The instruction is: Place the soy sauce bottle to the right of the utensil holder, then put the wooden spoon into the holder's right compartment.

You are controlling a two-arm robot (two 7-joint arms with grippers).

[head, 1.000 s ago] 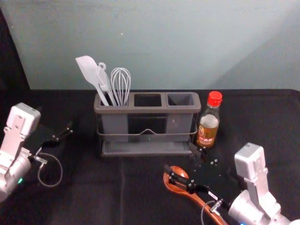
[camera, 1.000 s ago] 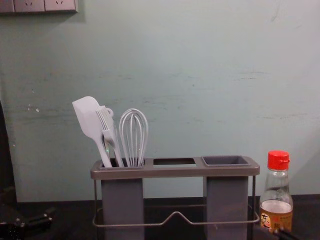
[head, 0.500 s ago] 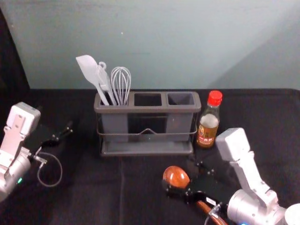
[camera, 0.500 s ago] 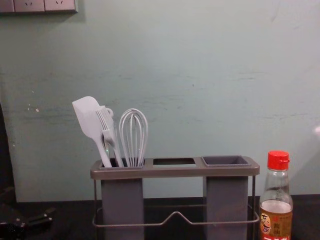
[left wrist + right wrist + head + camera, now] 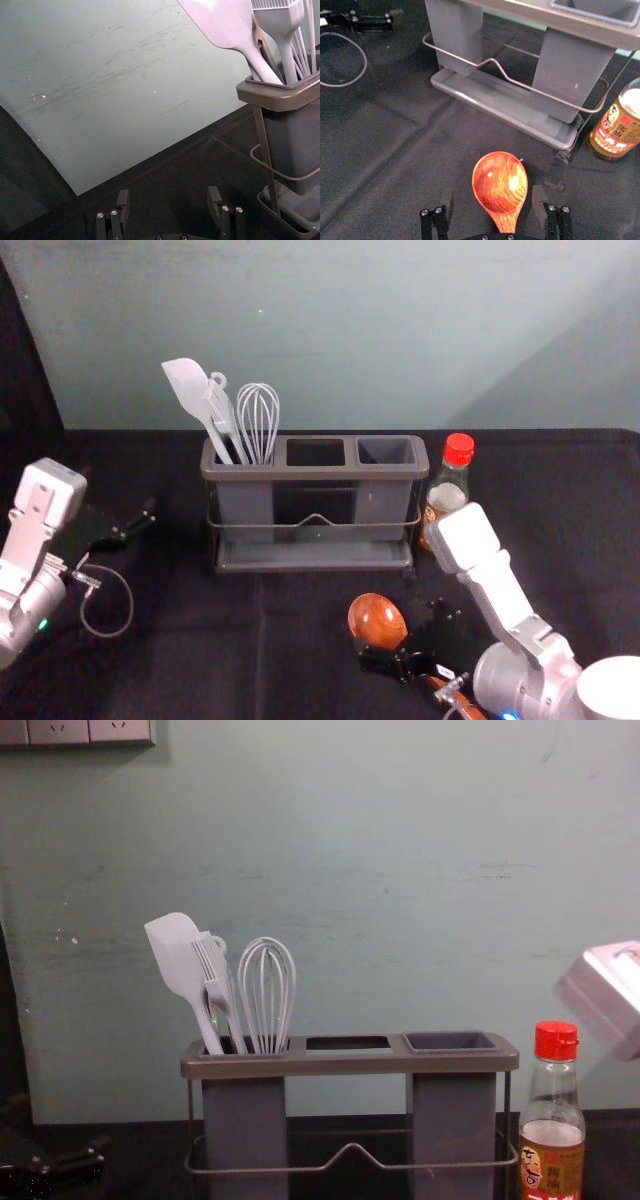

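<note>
Units: one utensil holder (image 5: pixel 315 474), three compartments; one soy sauce bottle (image 5: pixel 446 498), upright just beside its right end; one wooden spoon (image 5: pixel 377 619), lying in front. Left compartment holds one spatula (image 5: pixel 186 386), brush (image 5: pixel 222 410) and whisk (image 5: pixel 258 420). Right gripper (image 5: pixel 387 626): at spoon, fingers spread astride its neck. Left gripper (image 5: pixel 118 496): parked left of holder, fingers apart. Surface: black cloth (image 5: pixel 200 660). Rear: scuffed grey-green wall (image 5: pixel 350 330), socket plates (image 5: pixel 75 730). Bottle label (image 5: pixel 619 131): Chinese characters; brand unreadable.
</note>
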